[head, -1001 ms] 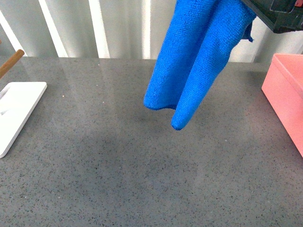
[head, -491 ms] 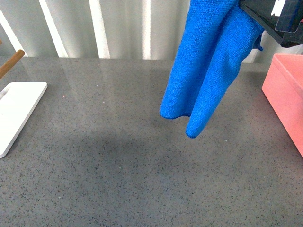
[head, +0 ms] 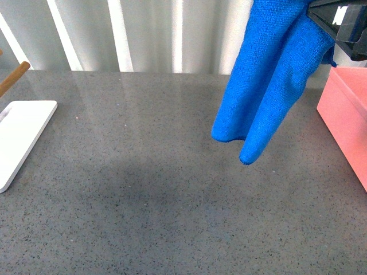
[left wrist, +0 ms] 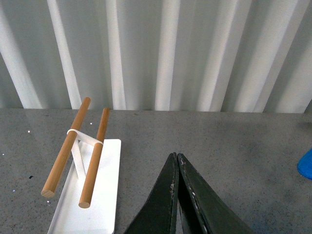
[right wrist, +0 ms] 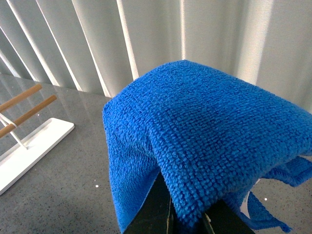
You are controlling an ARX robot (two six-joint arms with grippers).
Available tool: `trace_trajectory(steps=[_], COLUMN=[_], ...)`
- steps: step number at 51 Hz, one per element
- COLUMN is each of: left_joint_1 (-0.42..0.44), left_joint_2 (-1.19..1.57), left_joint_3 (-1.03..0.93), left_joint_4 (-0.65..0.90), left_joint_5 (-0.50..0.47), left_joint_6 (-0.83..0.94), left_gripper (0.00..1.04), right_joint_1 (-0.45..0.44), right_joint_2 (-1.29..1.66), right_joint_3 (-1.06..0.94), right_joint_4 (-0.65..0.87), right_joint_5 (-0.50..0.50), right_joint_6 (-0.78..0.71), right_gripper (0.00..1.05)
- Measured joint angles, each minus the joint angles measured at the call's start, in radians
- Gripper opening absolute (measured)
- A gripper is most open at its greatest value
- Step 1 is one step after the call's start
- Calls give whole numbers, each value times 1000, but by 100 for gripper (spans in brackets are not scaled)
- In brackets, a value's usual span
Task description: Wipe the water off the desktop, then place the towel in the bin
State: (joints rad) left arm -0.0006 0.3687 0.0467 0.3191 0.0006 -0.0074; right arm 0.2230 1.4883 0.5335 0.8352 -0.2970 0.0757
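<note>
Since a second ago the towel [head: 269,80] has travelled to the right, and its lowest tip now hangs nearer the bin [head: 347,114] than it did, though not yet over it. The right hand [head: 343,22] has shifted the same way and shows only as a dark block at the upper right corner of the front view. The towel hangs below and to the left of that hand in two long folds, clear of the tabletop [head: 143,200], which carries a faint shadow under it. In the right wrist view the cloth is bunched over the dark fingers, which are clamped on a fold of it. The left hand [left wrist: 175,161] is held over the tabletop with its fingers pressed together and nothing between them, near a white tray [left wrist: 92,195] that carries two wooden rods [left wrist: 66,146].
</note>
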Motion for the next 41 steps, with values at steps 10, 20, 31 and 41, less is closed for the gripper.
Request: trace_trajectory(steps=[10,20,31,41], left_joint_1=[0,0,0,0], left_joint_2=[-52,-128,-187,-346], left_joint_3=[-24,-24,-24,-24], left_joint_4=[-16,-74,-132,-312], left_joint_5=[0,-1,-1,-1], left_joint_6=[0,0,0,0], left_gripper=[3,3,3,3], right_joint_1=[0,12,13,12], right_joint_2=[0,8,8,9], right_joint_3=[0,0,0,0], right_joint_4=[0,3,3,3], right_joint_5=[4,11,10,10], right_joint_6=[1,1,0,0], right_gripper=[3,3,3,3])
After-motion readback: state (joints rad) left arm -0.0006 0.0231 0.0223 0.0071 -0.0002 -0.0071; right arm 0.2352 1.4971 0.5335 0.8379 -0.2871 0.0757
